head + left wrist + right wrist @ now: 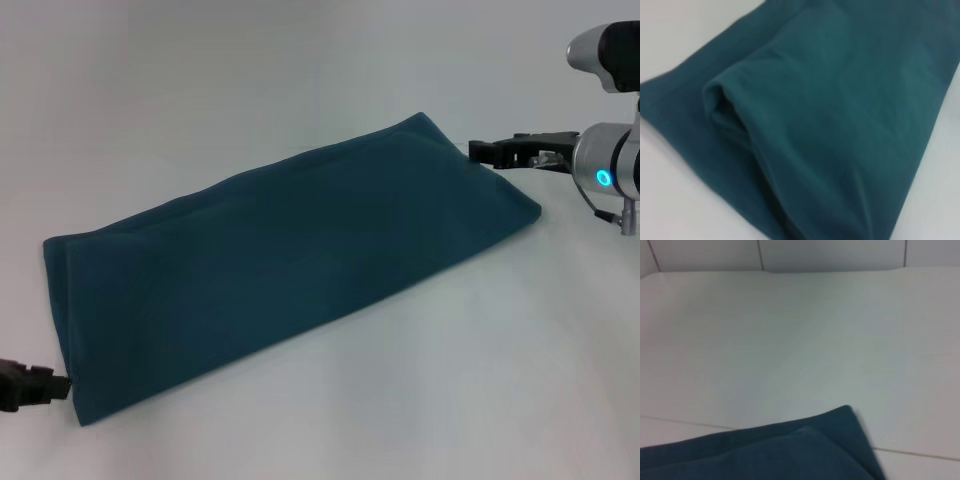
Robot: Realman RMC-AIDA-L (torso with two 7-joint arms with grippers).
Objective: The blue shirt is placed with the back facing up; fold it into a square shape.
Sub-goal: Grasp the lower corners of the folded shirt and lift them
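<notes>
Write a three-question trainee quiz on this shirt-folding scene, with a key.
1. True or false: the blue shirt is already folded into a long band.
2. Which gripper is at the shirt's far end: A) left gripper, B) right gripper, C) neither?
3. What does the shirt lie on?

Key:
1. True; layered edges show in the left wrist view.
2. B; the left one sits at the near corner.
3. The white table.

We've got our left gripper (pixel 60 385) poking in low from the near left edge, only its black tip showing. Our right gripper (pixel 478 151) is stretched out level at the far right, silver wrist with a glowing blue ring behind it.
</notes>
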